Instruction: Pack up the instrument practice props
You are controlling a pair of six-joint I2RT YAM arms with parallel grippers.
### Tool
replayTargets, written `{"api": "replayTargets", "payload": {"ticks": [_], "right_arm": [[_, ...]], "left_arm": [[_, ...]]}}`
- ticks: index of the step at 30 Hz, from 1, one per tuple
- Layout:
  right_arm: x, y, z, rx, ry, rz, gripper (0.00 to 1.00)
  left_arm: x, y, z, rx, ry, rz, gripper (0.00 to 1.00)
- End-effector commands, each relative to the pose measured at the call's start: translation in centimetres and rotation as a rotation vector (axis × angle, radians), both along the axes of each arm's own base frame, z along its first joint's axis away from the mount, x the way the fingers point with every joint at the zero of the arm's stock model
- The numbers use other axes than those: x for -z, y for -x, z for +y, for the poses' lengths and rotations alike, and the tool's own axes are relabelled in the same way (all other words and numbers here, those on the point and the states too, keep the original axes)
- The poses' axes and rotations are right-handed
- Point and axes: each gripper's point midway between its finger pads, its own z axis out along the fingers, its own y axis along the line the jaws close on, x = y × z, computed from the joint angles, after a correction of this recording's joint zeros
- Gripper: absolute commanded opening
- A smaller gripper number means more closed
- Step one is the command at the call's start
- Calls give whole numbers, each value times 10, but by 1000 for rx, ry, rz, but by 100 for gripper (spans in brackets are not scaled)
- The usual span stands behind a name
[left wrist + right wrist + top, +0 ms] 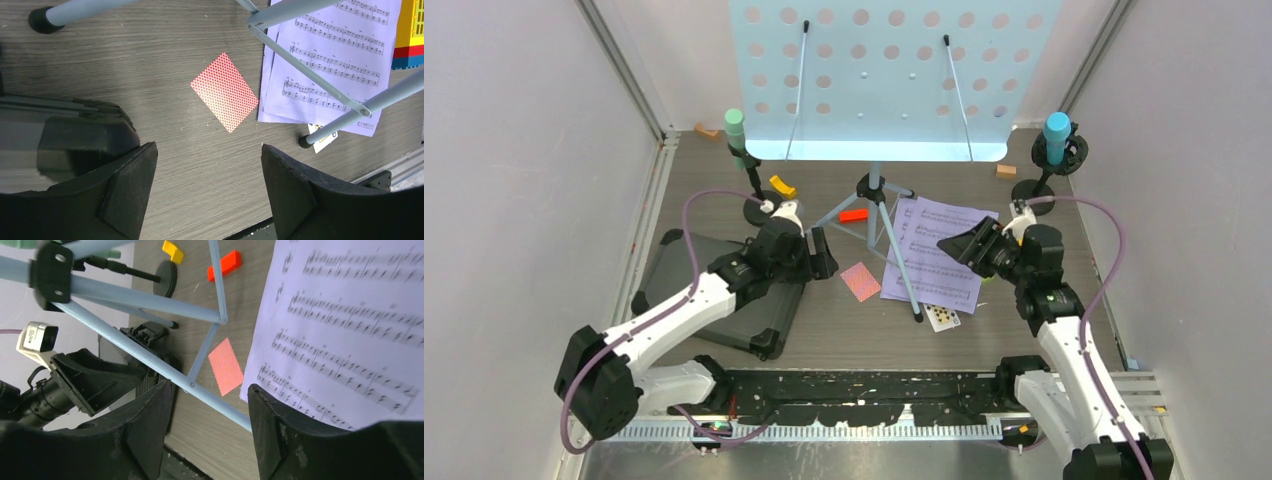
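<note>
**Music rack.** The pale blue perforated music rack stands upright at the back centre on its tripod legs. One leg runs forward across the sheet-music pages.

**Case.** A dark case lies flat at the left, partly under the left arm. Whether it is latched cannot be told.

**Sheet-music pages.** The lilac sheet-music pages lie flat on the table right of centre, beneath that forward leg.

**Grippers.** The left gripper hangs just beside the case with its jaws apart and nothing between them. The right gripper hangs over the right part of the pages, also parted and empty.

**Microphones.** The green microphone sits on its black pole at the back left. The blue microphone sits on its pole at the back right. Both are upright and well apart from the grippers.

**Other items.** A red-backed playing card lies between the two grippers and is not part of the job.

**Assessment.** No prop appears packed, so this is judged to be the approach to a first pick. The right gripper looks aimed at the pages or the leg over them. The leg crosses the pages, so the next move likely calls for shifting the rack first or sliding the pages out sideways. Thin flat paper will need a low pinch at its edge.
</note>
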Motion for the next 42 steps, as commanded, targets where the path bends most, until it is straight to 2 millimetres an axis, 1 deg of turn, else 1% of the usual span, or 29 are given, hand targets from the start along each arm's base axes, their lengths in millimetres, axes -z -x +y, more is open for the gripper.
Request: {"api": "replayTargets", "payload": {"ticks": [1,2,3,4,7,10,11,12,13,14,15,18,19,20,21,24,29,30,33,35,37,42], "right_arm": [[-20,-9,20,-26,-77,-83,62],[-13,-14,19,-3,-58,-63,61],[-10,-12,26,-21,-47,-55,61],[-3,-16,25,5,-31,-40,61],[13,-19,37,24,12,-16,60],[25,-21,41,56,56,-2,60],[32,-22,42,66,80,8,60],[33,-24,43,73,87,0,60],[38,-26,44,85,102,4,60],[38,-28,47,82,103,-5,60],[41,-31,48,87,113,4,60],[45,-34,60,60,133,8,60],[47,-38,61,70,150,15,60],[49,-36,67,59,164,19,60],[50,-39,68,69,178,18,60],[51,-35,81,56,192,3,60],[51,-32,98,45,150,-20,60],[54,-30,103,37,156,-15,60],[52,-26,118,14,172,-31,60],[52,-18,131,-11,191,-43,60],[53,-16,136,-6,205,-51,60],[57,-15,140,11,238,-58,60]], "left_arm": [[-30,-22,-21,18,101,-68,78],[-30,-24,-22,14,103,-67,78],[-29,-28,-23,10,102,-66,78],[-30,-30,-23,9,101,-67,78],[-33,-39,-26,11,93,-74,77],[-34,-48,-26,1,85,-74,76],[-34,-50,-26,-2,83,-73,76],[-33,-53,-26,-5,81,-73,76],[-33,-55,-27,-8,79,-71,76],[-33,-58,-27,-10,79,-71,76],[-32,-61,-28,-12,78,-71,76],[-30,-73,-31,-9,69,-72,76],[-29,-77,-33,-5,68,-72,76],[-28,-81,-34,-4,67,-71,76],[-27,-86,-35,-3,64,-69,75],[-21,-104,-40,-3,47,-72,73],[-14,-123,-62,76,46,-34,67],[-13,-126,-65,84,46,-29,67],[-11,-132,-72,93,54,-20,66],[-9,-135,-74,97,57,-15,65],[-7,-136,-76,100,55,-11,65],[-8,-137,-74,100,59,-19,65]]}}
